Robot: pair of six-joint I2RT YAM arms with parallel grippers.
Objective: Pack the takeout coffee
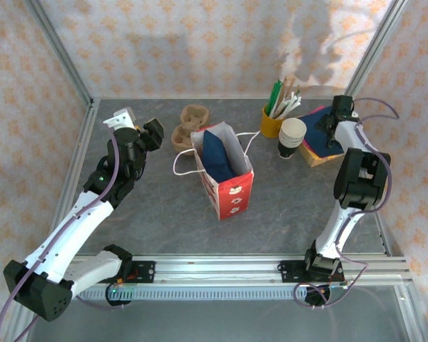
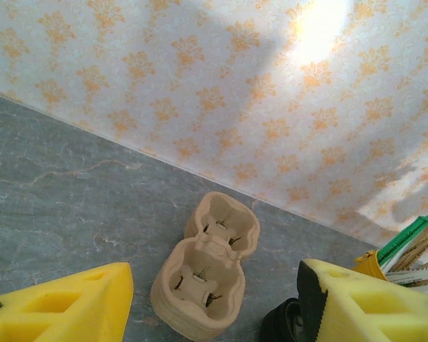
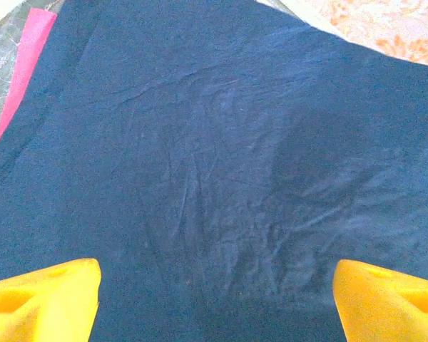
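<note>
The stacked takeout coffee cups (image 1: 292, 137), white above and dark at the bottom, stand at the back right next to a yellow cup of stirrers (image 1: 273, 121). My left gripper (image 1: 151, 134) hovers at the back left, just left of a brown pulp cup carrier (image 1: 189, 128). Its jaws are open and hold nothing. In the left wrist view the carrier (image 2: 207, 271) lies ahead between the yellow fingers of the left gripper (image 2: 214, 313). My right gripper (image 1: 327, 125) is over a stack of navy napkins (image 1: 317, 135), right of the cups. The right gripper (image 3: 214, 306) stands open above the navy napkin (image 3: 228, 157).
A red paper bag (image 1: 232, 189) with white handles stands open mid-table, a blue napkin (image 1: 220, 151) sticking out of it. A pink sheet (image 3: 25, 68) peeks from under the navy napkins. Patterned walls and metal frame posts enclose the grey table (image 1: 150, 206).
</note>
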